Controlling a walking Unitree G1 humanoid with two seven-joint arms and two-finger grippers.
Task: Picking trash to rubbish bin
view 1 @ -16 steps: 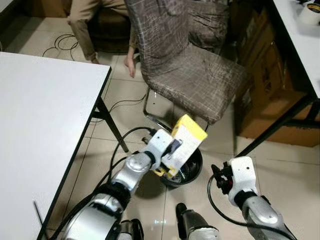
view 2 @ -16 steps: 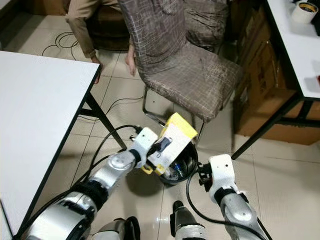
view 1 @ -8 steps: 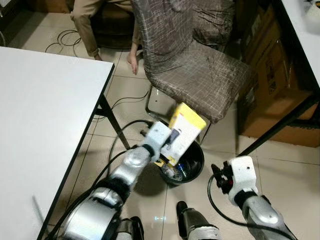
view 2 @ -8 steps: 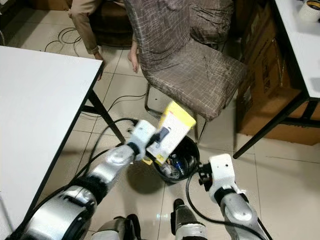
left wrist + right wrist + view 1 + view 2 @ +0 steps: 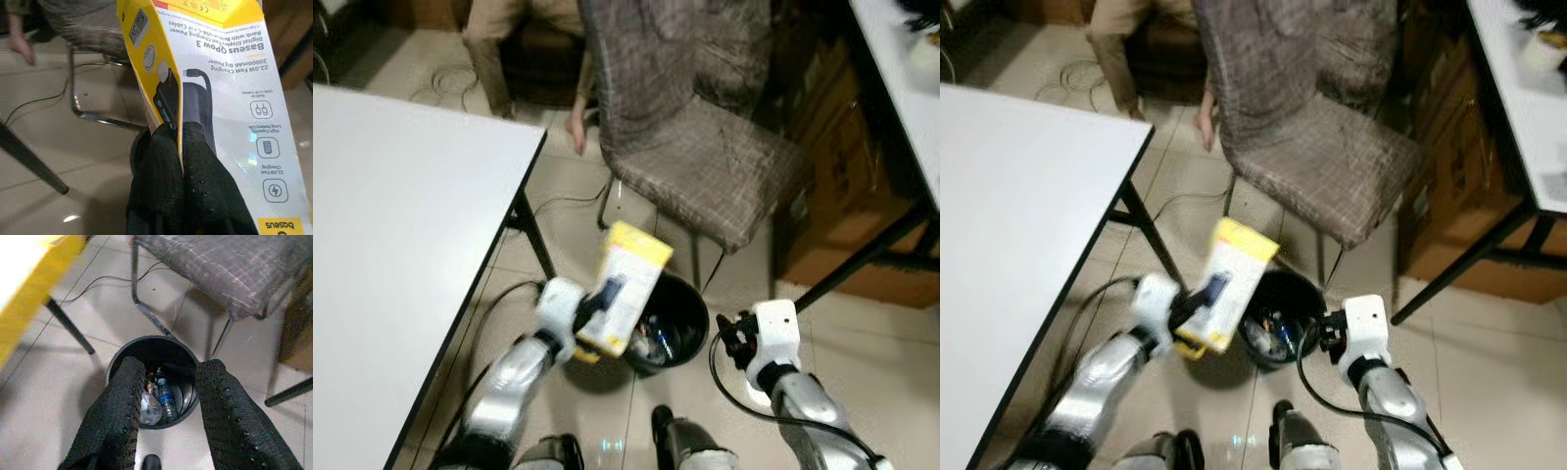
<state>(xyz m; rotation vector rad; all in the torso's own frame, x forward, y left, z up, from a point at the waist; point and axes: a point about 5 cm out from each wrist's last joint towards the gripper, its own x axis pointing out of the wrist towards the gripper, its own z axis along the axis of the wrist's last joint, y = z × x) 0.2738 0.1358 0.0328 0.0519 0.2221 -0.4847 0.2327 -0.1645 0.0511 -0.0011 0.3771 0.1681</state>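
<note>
- White table [image 5: 391, 225]: stands well left of the rubbish bin [image 5: 668, 321].
- Left gripper [image 5: 182, 161]: fingers clamped on the yellow box [image 5: 625, 286], held tilted just left of the bin's rim (not over the opening). Judgement: carry it above the opening before releasing.
- Right gripper [image 5: 166, 399]: fingers spread wide, empty, just right of the bin.

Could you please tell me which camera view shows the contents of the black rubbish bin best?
The right wrist view: it looks straight down into the black rubbish bin, showing a plastic bottle and crumpled wrappers. Both eye views show the bin obliquely beside the yellow box in the left gripper, its contents indistinct. The left wrist view shows merely a dark rim behind the box.
</note>
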